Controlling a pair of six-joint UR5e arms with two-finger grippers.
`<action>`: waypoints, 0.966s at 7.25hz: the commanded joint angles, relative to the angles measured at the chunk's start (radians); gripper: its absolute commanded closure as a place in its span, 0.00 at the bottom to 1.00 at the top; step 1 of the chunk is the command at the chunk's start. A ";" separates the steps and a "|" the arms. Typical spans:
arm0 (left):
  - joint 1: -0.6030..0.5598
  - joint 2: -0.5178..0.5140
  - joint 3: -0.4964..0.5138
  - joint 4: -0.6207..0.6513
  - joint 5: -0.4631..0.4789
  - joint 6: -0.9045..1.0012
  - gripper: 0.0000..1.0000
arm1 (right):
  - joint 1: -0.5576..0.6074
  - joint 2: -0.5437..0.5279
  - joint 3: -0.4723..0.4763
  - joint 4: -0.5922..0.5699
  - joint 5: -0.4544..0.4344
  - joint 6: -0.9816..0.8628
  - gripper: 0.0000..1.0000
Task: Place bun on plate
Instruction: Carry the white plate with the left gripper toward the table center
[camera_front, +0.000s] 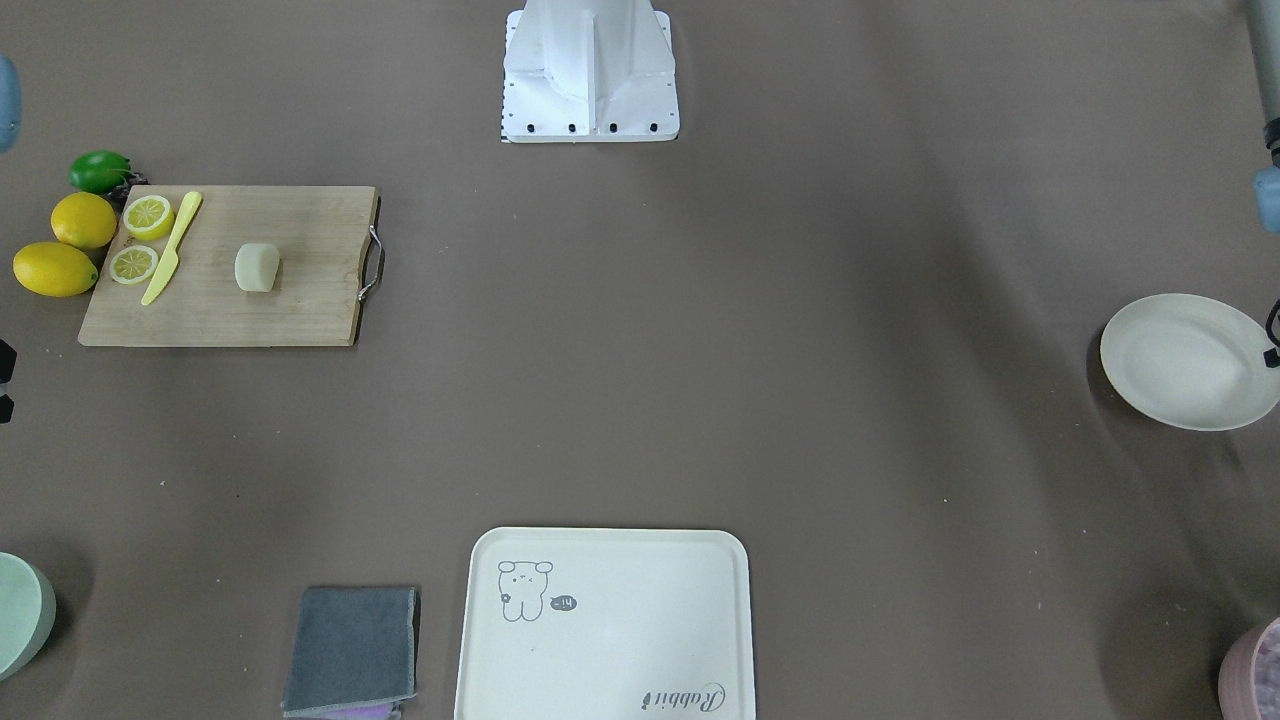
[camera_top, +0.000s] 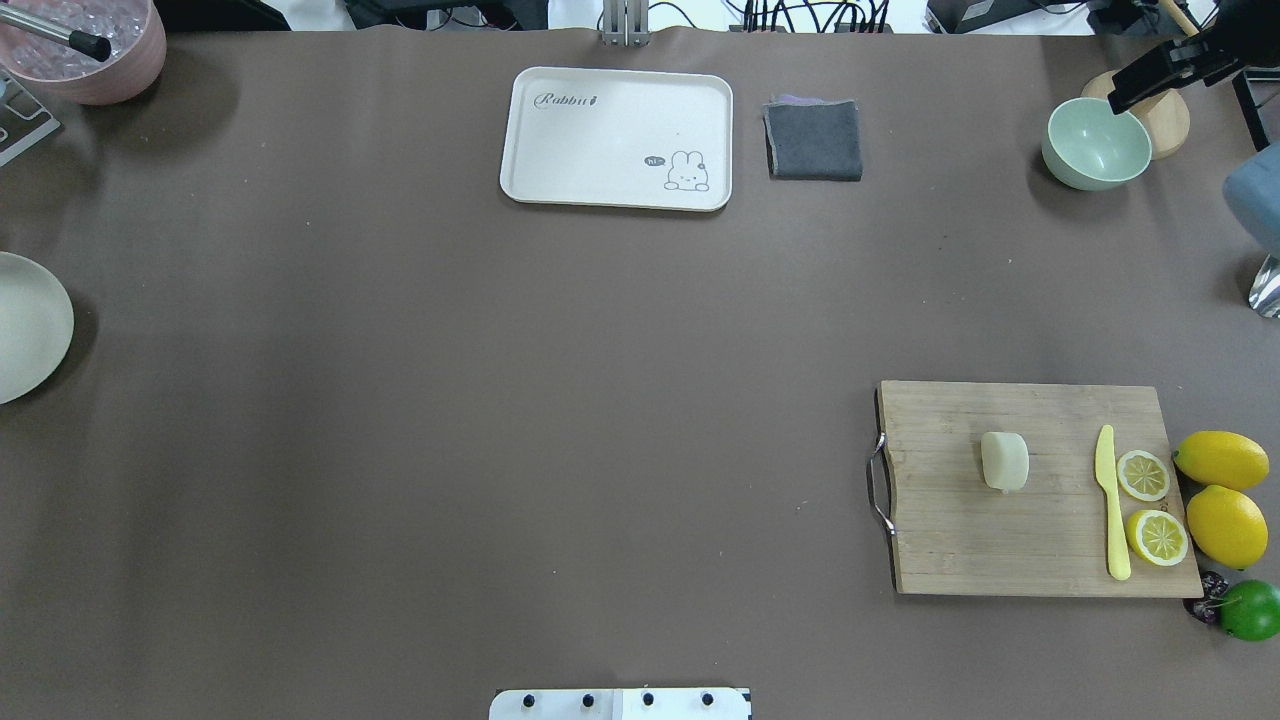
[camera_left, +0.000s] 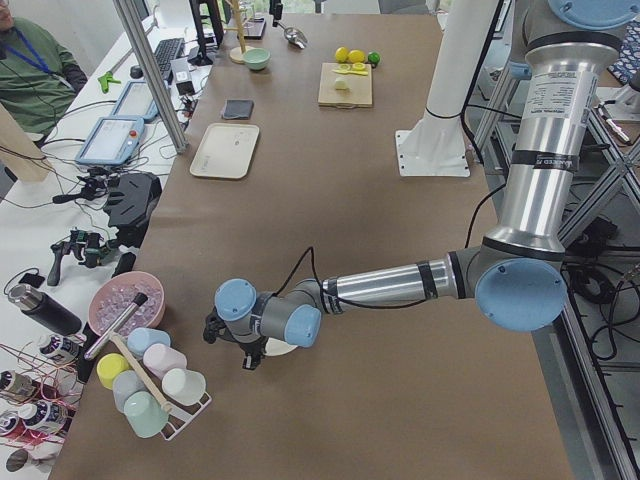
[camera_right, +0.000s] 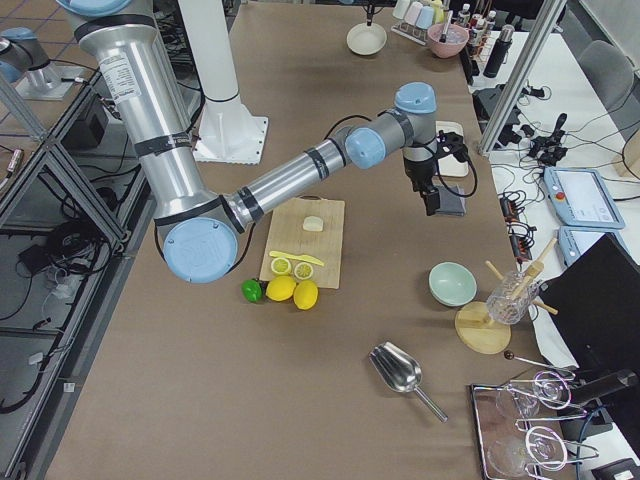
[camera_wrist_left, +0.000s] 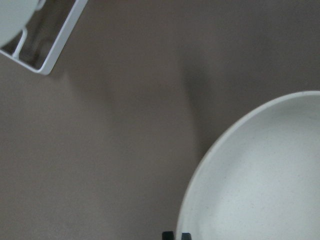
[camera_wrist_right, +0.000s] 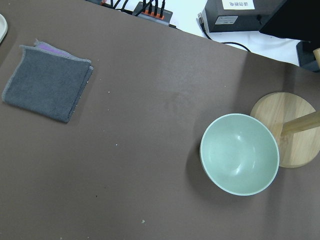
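Nearest in the front-facing view is the tray (camera_front: 610, 620), well apart from the board (camera_front: 300, 300). The bun (camera_front: 257, 268) lies on the board, about at its middle, between the handle (camera_front: 372, 265) and the knife (camera_front: 172, 248). The plate (camera_front: 1185, 360) is far from the board, at the opposite end of the table (camera_front: 700, 350), and nothing lies on it. The left gripper holds the plate, so I judge the task as begun. The bun must be grasped, carried away from the board and set down.

From overhead the bun is a little longer than wide. Its long axis runs along the board's short edge, nearly parallel to the knife. Which way its flat side faces I cannot tell. The right gripper (camera_top: 1150, 80) hangs beyond the board's far edge, well apart from it. How wide it stands I cannot tell.

In the left side view the left gripper (camera_left: 240, 345) hangs at the table end farthest from the board, and it holds the plate by its rim.

In the right side view the right gripper is off the board, past its far side, and carries nothing visible.

From the left wrist I see plate, bare table and the edge of a white rack with a cup. Two dark fingertips (camera_wrist_left: 168, 235) at the lower edge do not show the opening.

From the right wrist I see a bowl (camera_wrist_right: 240, 152) and a cloth (camera_wrist_right: 47, 82), but no board and no fingers.
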 joint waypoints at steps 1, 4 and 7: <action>0.007 -0.062 -0.040 -0.003 0.000 -0.117 1.00 | -0.005 0.003 -0.001 0.000 0.001 -0.001 0.00; 0.012 -0.111 -0.126 -0.010 -0.098 -0.289 1.00 | -0.006 0.003 0.003 0.001 0.003 -0.001 0.00; 0.215 -0.165 -0.305 -0.039 -0.086 -0.575 1.00 | -0.008 0.003 -0.004 0.000 0.001 0.000 0.00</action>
